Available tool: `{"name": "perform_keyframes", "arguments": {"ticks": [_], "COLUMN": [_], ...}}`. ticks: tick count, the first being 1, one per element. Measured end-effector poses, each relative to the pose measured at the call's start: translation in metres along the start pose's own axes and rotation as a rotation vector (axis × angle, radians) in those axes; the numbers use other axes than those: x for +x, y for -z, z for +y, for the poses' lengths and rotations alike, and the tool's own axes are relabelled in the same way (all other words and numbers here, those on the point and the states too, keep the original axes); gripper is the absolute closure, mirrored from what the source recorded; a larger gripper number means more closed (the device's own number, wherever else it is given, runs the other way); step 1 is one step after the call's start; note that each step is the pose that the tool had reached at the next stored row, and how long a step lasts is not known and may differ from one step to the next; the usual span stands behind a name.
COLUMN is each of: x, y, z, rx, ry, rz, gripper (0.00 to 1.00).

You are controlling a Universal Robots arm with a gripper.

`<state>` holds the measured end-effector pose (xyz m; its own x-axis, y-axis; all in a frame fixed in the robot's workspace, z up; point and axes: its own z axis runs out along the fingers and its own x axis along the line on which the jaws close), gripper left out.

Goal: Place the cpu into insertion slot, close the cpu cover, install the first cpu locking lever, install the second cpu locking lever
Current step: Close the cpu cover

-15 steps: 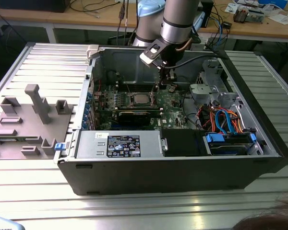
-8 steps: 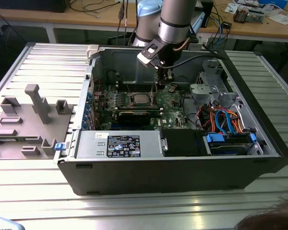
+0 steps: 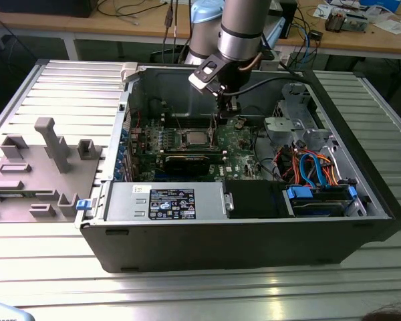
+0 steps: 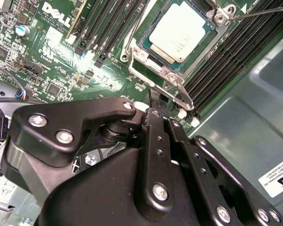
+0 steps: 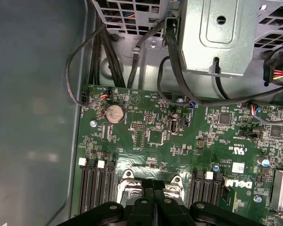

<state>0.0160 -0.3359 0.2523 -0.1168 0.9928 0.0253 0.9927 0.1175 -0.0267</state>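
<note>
The cpu (image 4: 179,30), a square chip with a silver top, lies flat in the insertion slot (image 4: 198,54) on the green board. The cpu cover (image 4: 151,66), a metal frame with a cut-out centre, stands open beside the chip. A thin wire locking lever (image 4: 259,12) runs off from one corner of the socket. My gripper (image 4: 153,101) hovers just off the socket's edge, its black fingers pressed together with nothing seen between them. In the first wrist view the gripper (image 5: 153,186) sits over the cover's metal tabs. In the exterior view the gripper (image 3: 225,110) hangs above the board to the right of the cpu (image 3: 191,138).
Long black memory slots (image 4: 108,28) flank the socket on both sides. A black card (image 3: 184,162) lies in front of the socket. A drive cage (image 3: 294,107) and bundled cables (image 3: 307,167) fill the case's right side. A grey fixture (image 3: 40,167) stands outside on the left.
</note>
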Motion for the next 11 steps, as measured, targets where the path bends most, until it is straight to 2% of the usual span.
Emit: {"name": "perform_keyframes", "arguments": {"ticks": [11], "x": [0.0006], "y": [-0.0002], "z": [-0.0049], "rx": [0.0000], "ry": [0.000], "rz": [0.0000], "gripper": [0.89]}}
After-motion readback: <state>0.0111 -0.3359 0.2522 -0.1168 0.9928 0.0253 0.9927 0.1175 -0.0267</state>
